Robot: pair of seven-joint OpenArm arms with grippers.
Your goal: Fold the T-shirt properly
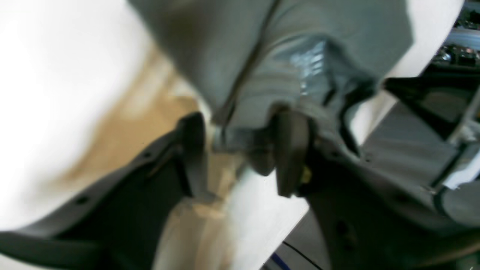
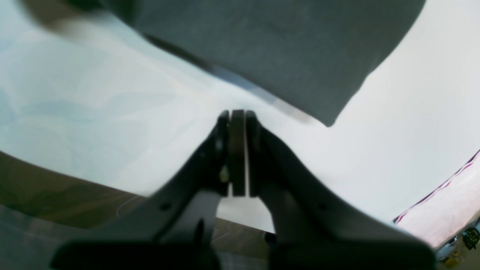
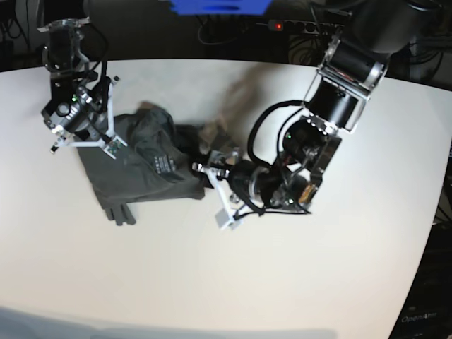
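Observation:
The dark grey T-shirt (image 3: pixel 141 162) lies crumpled on the white table (image 3: pixel 318 282), left of centre, its white neck label (image 3: pixel 162 164) facing up. My left gripper (image 3: pixel 206 169) is at the shirt's right edge. In the left wrist view the left gripper (image 1: pixel 242 146) has bunched collar fabric of the T-shirt (image 1: pixel 300 37) between its fingers, which stand apart, with a sliver of gap at one finger (image 1: pixel 193 146). The label (image 1: pixel 311 63) shows just beyond. My right gripper (image 2: pixel 237 114) is shut and empty above bare table, short of the T-shirt (image 2: pixel 281 48). The right arm (image 3: pixel 70 106) hangs over the shirt's upper left.
The table's far edge runs behind both arms, with a power strip (image 3: pixel 282 26), cables and a blue object (image 3: pixel 219 6) beyond it. In the right wrist view the table edge (image 2: pixel 75 176) and floor lie behind the gripper. The left arm's body (image 3: pixel 311 141) reaches across the right half.

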